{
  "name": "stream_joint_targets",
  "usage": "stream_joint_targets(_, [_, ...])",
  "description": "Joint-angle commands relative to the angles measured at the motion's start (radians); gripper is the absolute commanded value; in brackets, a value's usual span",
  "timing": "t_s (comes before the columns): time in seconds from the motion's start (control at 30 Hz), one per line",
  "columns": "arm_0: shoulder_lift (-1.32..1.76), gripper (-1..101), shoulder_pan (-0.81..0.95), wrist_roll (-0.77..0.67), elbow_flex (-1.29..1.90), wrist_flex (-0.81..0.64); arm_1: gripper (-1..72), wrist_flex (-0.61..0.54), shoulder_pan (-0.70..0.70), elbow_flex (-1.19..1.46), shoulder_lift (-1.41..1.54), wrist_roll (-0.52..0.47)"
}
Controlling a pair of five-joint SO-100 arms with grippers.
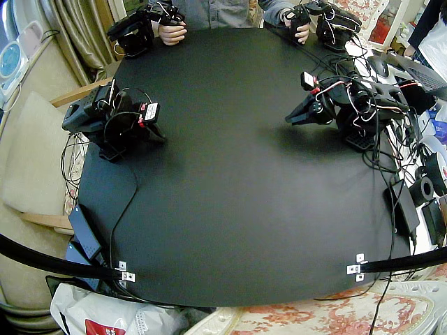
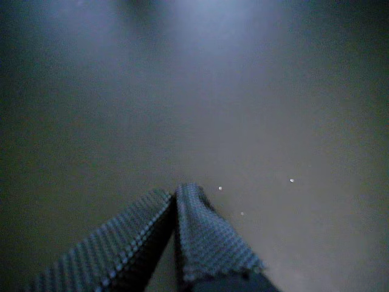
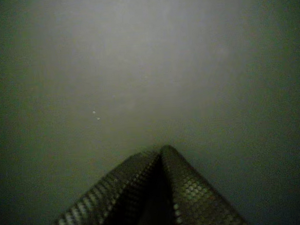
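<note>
Low over the black table (image 1: 230, 195), the left gripper (image 1: 296, 116) and right gripper (image 1: 158, 135) are both closed on nothing.

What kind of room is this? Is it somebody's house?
Probably a room in a home, set up for robot work: curtains hang in the corner, a beige cushioned seat stands beside the black table, and flowery fabric lies below it.

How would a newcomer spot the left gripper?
Find the black table. At its edge crowded with cables sits the left arm; the left gripper is its black wedge, shut and held low. The many cables behind it set it apart from the right gripper.
</note>
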Motion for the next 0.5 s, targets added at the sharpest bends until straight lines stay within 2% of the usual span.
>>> stream_joint_targets(0.0, [0.018,0,-0.012,0.012,0.009,0.002,-0.3,0.0,-0.008,-0.025,0.008,0.012])
stream_joint_targets(0.47, [0.018,0,-0.006,0.014,0.009,0.003,-0.3,0.0,-0.018,-0.025,0.009,0.006])
